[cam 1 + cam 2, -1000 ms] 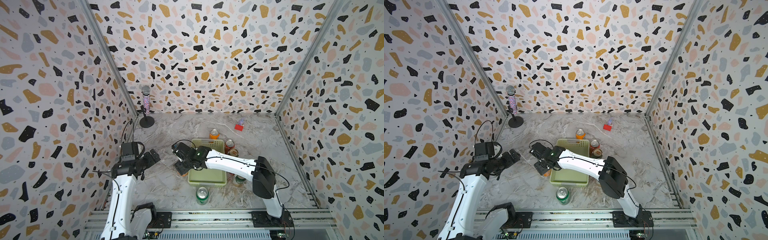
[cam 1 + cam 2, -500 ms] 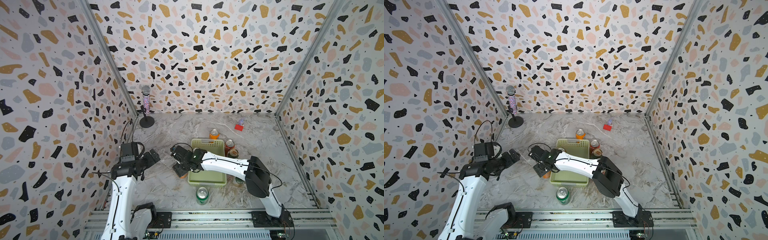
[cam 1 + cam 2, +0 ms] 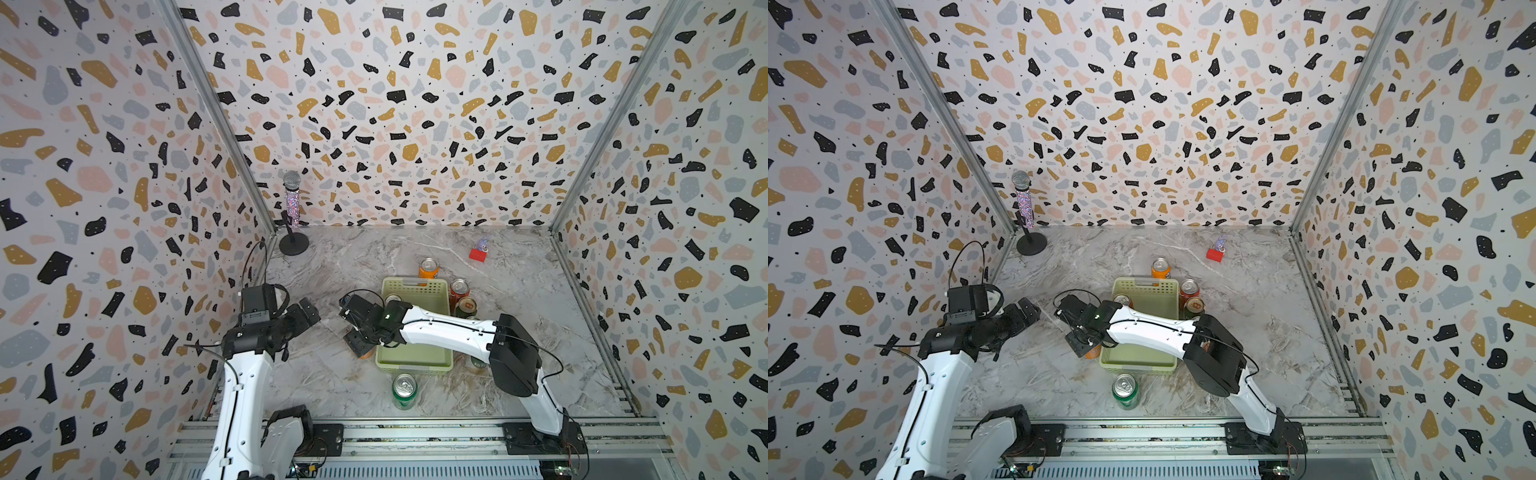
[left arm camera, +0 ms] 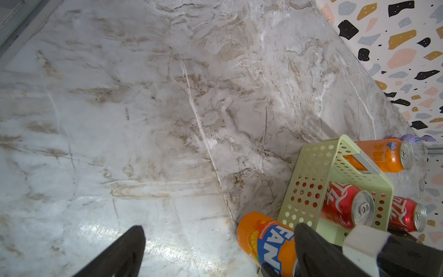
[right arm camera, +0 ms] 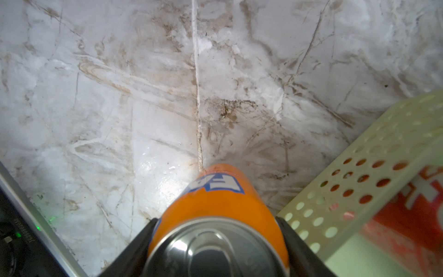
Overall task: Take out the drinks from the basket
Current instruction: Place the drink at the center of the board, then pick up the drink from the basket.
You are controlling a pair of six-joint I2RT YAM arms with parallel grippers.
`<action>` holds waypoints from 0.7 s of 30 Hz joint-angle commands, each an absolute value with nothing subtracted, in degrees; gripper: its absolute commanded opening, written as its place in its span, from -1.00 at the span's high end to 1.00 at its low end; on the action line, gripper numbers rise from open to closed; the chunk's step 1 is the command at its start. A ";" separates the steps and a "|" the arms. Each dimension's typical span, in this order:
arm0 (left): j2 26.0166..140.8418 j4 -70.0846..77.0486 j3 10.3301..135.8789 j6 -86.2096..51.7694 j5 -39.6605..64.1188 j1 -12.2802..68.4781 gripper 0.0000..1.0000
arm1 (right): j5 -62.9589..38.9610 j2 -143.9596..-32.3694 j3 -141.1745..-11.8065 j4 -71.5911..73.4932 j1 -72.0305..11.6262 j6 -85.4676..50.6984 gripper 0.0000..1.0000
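Right wrist view: the right fingers point(image 5: 298, 247) clamp the held can point(image 5: 215, 206), an orange one, by its upper body. It is upright, just outside the basket point(image 5: 359, 167) wall. In both top views it sits at about 8 o'clock of the basket. I cannot tell whether its base touches the worktop point(image 5: 143, 96).

If the fingers let go with the base off the worktop or the can leaning, it could topple and roll, or knock the perforated wall. The right arm point(image 3: 449, 332) lies low across the basket. A careless pull back could clip the red can point(image 4: 345, 208) or drag the basket into the cans beside it.

That red can, at the basket's 11 o'clock corner, is all I can see inside. The near floor is bare and the middle is hidden under the arm.

Outside stand:
- an orange can point(image 3: 428, 268) at 12 o'clock
- a second red can point(image 3: 458, 289) and a dark can point(image 3: 466, 306) at 2 to 3 o'clock
- a green can point(image 3: 404, 388) at 6 o'clock

The left fingers point(image 4: 129, 247) stand wide apart and empty, off at 9 o'clock.
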State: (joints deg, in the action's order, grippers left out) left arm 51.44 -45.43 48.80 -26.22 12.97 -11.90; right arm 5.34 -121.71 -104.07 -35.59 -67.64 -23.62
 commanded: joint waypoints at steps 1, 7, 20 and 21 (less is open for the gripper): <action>50.63 -45.35 49.75 -26.37 13.23 -12.22 -1.00 | 6.61 -119.38 -104.47 -34.44 -67.89 -24.20 -0.34; 50.78 -45.26 49.66 -26.37 13.27 -12.21 -1.00 | 6.57 -117.87 -103.44 -33.23 -67.88 -24.01 -0.40; 50.85 -45.09 49.57 -26.37 13.71 -12.22 -1.00 | 6.30 -112.07 -103.69 -33.40 -67.85 -22.72 -0.68; 50.83 -45.09 49.58 -26.37 13.80 -12.14 -1.00 | 6.76 -111.38 -103.66 -33.52 -67.87 -22.48 -0.68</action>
State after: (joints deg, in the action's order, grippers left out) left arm 51.44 -45.43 48.80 -26.24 13.02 -11.88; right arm 5.67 -117.30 -102.96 -34.06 -67.64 -23.40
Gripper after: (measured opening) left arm 0.998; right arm 0.838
